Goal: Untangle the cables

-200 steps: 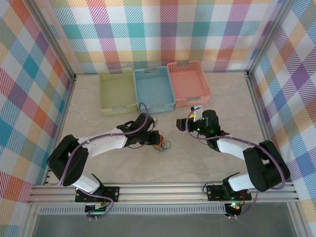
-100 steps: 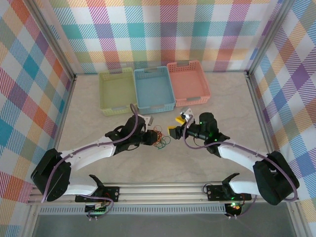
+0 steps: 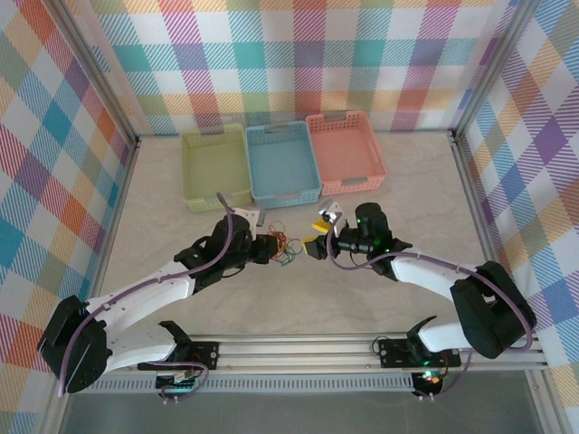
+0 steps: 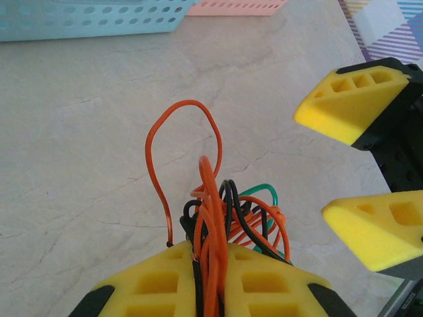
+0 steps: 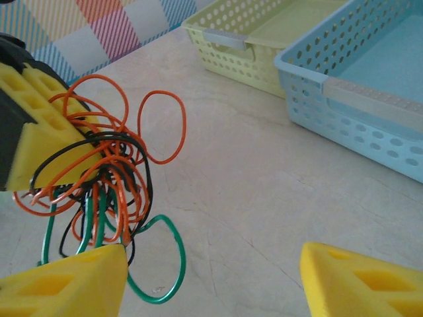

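One smooth marbled table holds three perforated plastic baskets at its far side, and at mid-table the left tool is clamped on the thin, loopy orange-black-green cables while the right tool, jaws apart, faces them: likely the pull-apart step, next needs pinching one loop.

I see the left gripper pinching the cables, my right gripper spread wide just beside them.

Over the last second, left arm stretched out flatter, left gripper and its clamped cables shifted toward the blue basket, right gripper swung left, just beside the clump
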Action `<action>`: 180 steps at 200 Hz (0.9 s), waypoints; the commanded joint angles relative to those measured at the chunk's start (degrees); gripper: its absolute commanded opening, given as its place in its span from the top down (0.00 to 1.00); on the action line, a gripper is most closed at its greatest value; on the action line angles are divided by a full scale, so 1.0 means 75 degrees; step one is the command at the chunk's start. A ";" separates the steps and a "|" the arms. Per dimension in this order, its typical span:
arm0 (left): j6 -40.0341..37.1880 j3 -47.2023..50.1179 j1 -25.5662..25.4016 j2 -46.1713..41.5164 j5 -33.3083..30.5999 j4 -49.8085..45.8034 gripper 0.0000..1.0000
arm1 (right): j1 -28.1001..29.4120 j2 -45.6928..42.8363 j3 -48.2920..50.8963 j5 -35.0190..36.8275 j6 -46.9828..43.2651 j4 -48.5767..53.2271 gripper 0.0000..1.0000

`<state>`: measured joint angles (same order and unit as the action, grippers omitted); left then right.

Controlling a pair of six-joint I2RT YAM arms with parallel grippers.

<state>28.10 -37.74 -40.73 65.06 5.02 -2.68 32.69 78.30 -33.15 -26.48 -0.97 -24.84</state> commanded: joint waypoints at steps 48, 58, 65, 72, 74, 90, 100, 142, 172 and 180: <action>0.0187 0.0180 0.0099 -0.0269 0.0080 0.0399 0.86 | 0.0152 0.0523 -0.0560 -0.0208 -0.0279 0.0562 0.31; 0.0183 0.0189 0.0099 -0.0298 0.0091 0.0381 0.86 | 0.0162 0.0591 -0.0632 -0.0219 -0.0289 0.0621 0.31; 0.0182 0.0201 0.0100 -0.0332 0.0099 0.0395 0.86 | 0.0164 0.0627 -0.0657 -0.0187 -0.0306 0.0679 0.31; 0.0190 0.0215 0.0099 -0.0364 0.0105 0.0404 0.86 | 0.0160 0.0665 -0.0700 -0.0120 -0.0321 0.0729 0.31; 0.0188 0.0215 0.0099 -0.0377 0.0099 0.0410 0.86 | 0.0167 0.0677 -0.0710 -0.0101 -0.0314 0.0750 0.31; 0.0178 0.0231 0.0100 -0.0466 0.0084 0.0407 0.86 | 0.0177 0.0770 -0.0805 -0.0067 -0.0305 0.0834 0.31; 0.0179 0.0238 0.0099 -0.0519 0.0069 0.0381 0.86 | 0.0194 0.0828 -0.0846 -0.0079 -0.0333 0.0904 0.32; 0.0221 0.0307 0.0105 -0.0600 0.0197 0.0494 0.86 | 0.0308 0.1002 -0.1039 0.0104 -0.0424 0.1167 0.32; 0.0243 0.0297 0.0101 -0.0615 0.0292 0.0508 0.86 | 0.0423 0.1169 -0.1241 0.0928 -0.0427 0.1458 0.30; 0.0236 0.0297 0.0109 -0.0640 0.0311 0.0503 0.85 | 0.0446 0.1199 -0.1263 0.1111 -0.0381 0.1470 0.30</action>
<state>29.15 -36.07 -40.56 61.49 5.93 -1.13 35.38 86.19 -40.53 -23.05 -2.68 -16.23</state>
